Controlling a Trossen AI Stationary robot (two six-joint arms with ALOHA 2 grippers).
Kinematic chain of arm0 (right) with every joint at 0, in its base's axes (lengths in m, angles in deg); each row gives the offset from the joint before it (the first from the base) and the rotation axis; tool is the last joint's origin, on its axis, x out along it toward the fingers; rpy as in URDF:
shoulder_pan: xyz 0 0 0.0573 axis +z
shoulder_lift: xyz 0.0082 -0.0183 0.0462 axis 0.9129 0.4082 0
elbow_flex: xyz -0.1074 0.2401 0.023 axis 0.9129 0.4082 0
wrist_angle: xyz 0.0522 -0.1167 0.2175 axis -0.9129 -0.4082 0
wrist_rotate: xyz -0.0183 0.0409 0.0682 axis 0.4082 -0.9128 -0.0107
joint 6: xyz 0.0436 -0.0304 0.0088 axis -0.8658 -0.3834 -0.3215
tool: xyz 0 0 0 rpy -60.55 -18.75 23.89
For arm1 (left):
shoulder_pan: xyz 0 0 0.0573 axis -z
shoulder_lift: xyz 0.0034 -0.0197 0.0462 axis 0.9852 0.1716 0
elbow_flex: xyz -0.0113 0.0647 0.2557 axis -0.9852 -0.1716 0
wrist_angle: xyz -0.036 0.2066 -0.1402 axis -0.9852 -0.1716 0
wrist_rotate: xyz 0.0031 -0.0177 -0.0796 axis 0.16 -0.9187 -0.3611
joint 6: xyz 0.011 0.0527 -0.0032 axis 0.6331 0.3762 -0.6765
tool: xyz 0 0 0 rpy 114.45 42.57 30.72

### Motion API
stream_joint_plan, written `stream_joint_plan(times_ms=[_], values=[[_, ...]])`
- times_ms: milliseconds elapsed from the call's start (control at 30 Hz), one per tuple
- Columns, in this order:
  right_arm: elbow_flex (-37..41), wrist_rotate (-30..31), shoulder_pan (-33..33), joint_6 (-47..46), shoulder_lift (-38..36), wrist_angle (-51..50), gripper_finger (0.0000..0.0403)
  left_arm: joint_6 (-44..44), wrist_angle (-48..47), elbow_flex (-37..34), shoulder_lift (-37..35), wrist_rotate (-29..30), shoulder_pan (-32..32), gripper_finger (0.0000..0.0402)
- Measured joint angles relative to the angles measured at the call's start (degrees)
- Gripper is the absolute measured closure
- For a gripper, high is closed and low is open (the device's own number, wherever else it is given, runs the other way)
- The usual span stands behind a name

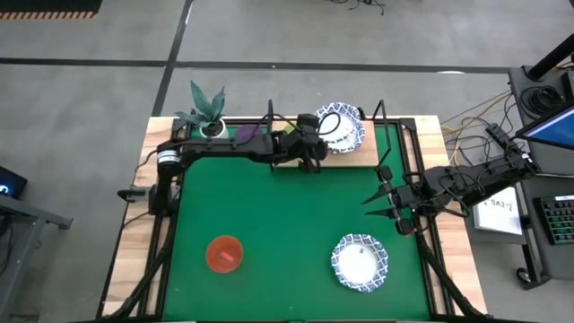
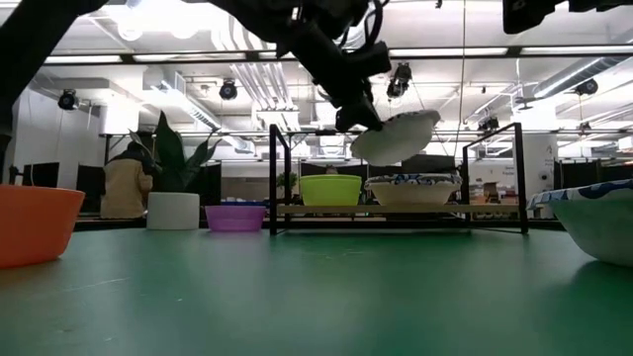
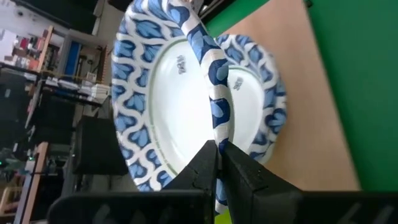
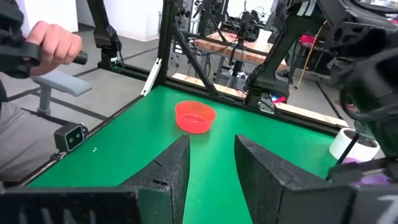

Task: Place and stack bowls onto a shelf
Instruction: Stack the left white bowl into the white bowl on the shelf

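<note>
Your left gripper (image 1: 325, 136), top centre of the high view, pinches a patterned bowl (image 2: 396, 136) by its rim above another already on the shelf (image 2: 396, 210), beside the green bowl (image 2: 329, 189). The red bowl (image 1: 224, 253), purple bowl (image 2: 234, 218) and lower-right patterned bowl (image 1: 360, 262) remain. Your right gripper (image 1: 384, 197) waits with fingers apart, empty.

Left tool (image 3: 219, 149) clamped, right tool (image 4: 211, 152) agape.

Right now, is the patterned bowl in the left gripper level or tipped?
Tipped. In the low view the held bowl slants above the bowl on the shelf, clear of it; the left gripper pinches its rim.
</note>
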Motion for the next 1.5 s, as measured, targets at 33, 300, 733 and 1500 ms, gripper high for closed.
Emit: stream_joint_plan(times_ms=[33, 300, 733, 1500], values=[[0.0, 0.0, 0.0, -0.1, 0.0, 0.0, 0.0286, 0.0, 0.1, 0.1, 0.1, 0.0, -0.3, 0.0401], [0.0, 0.0, 0.0, 0.5, 0.0, 0.0, 0.0278, -2.4, 0.5, 0.1, 0.2, -2.8, -1.7, 0.0401], [0.0, 0.0, 0.0, 0.3, 0.0, 0.0, 0.0280, -4.8, 0.8, 0.1, 0.4, -2.9, -2.1, 0.0344], [-0.1, 29.4, -2.2, -7.3, 8.0, 3.1, 0.0360, -17.3, -21.3, -0.6, -14.9, -4.1, 6.2, 0.0289]])
